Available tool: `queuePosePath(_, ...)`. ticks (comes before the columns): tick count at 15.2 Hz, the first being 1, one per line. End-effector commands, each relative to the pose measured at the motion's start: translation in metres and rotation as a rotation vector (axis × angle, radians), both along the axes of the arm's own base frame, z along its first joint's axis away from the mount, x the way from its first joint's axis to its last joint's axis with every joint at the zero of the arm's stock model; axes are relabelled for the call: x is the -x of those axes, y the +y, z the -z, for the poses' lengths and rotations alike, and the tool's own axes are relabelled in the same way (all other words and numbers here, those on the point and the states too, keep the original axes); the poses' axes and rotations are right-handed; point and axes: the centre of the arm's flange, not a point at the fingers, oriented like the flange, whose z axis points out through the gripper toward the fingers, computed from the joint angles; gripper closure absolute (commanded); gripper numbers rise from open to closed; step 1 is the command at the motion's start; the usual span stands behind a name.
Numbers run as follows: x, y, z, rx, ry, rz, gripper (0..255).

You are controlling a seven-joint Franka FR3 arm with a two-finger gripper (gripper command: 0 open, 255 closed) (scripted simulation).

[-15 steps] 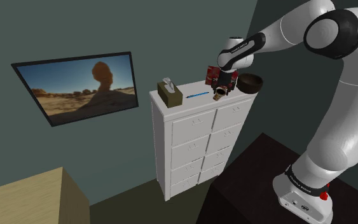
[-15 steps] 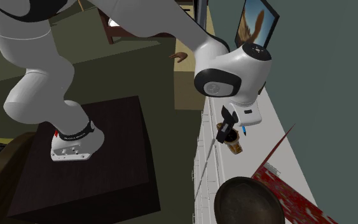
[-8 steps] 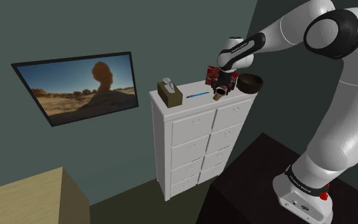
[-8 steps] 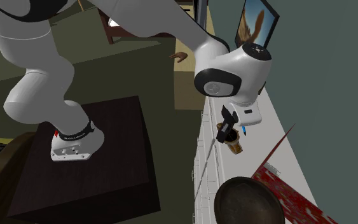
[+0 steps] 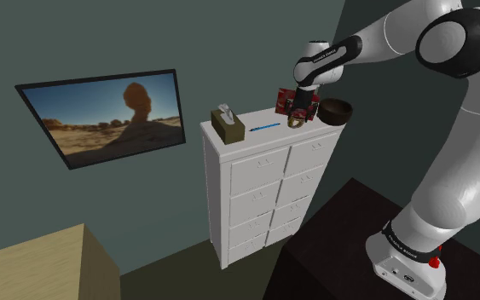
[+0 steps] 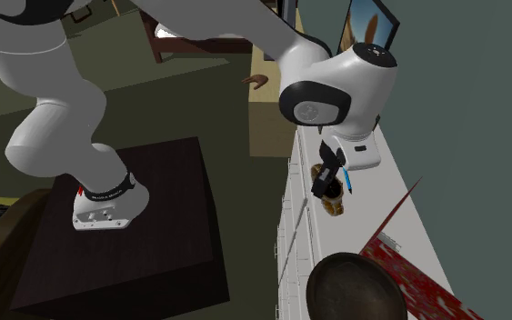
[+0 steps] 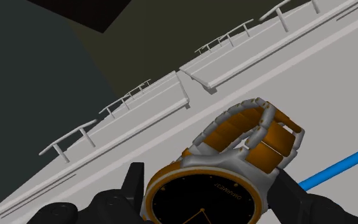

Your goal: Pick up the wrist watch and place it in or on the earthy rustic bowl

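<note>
Grips the watch (image 7: 222, 184) in the claw (image 7: 203, 203), with 1 black finger pressed on each side of the dark round face. Seems to carry it just above the white top of the dresser (image 5: 263, 170), near the front edge, close to a blue pen (image 5: 265, 126) and a red open book. No sure sign of contact between the orange band and the surface. So, pick-up judged as done, or very nearly. Left to do, 2 steps: first bring the watch across to the brown bowl (image 5: 335, 110), standing near the claw at the end of the dresser on the shoulder view's right; then lower it and let go inside. Nothing visible in the bowl yet.
</note>
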Motion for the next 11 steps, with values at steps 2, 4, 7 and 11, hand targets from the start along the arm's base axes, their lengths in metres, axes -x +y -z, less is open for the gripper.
queuePosePath(2, 0.0, 0.001, -0.016, 0.0, 0.0, 0.0, 255)
queuePosePath(4, 0.0, 0.001, -0.026, 0.0, 0.0, 0.0, 255)
queuePosePath(7, 0.0, 0.001, -0.042, 0.0, 0.0, 0.0, 255)
queuePosePath(11, 0.0, 0.001, -0.063, 0.0, 0.0, 0.0, 255)
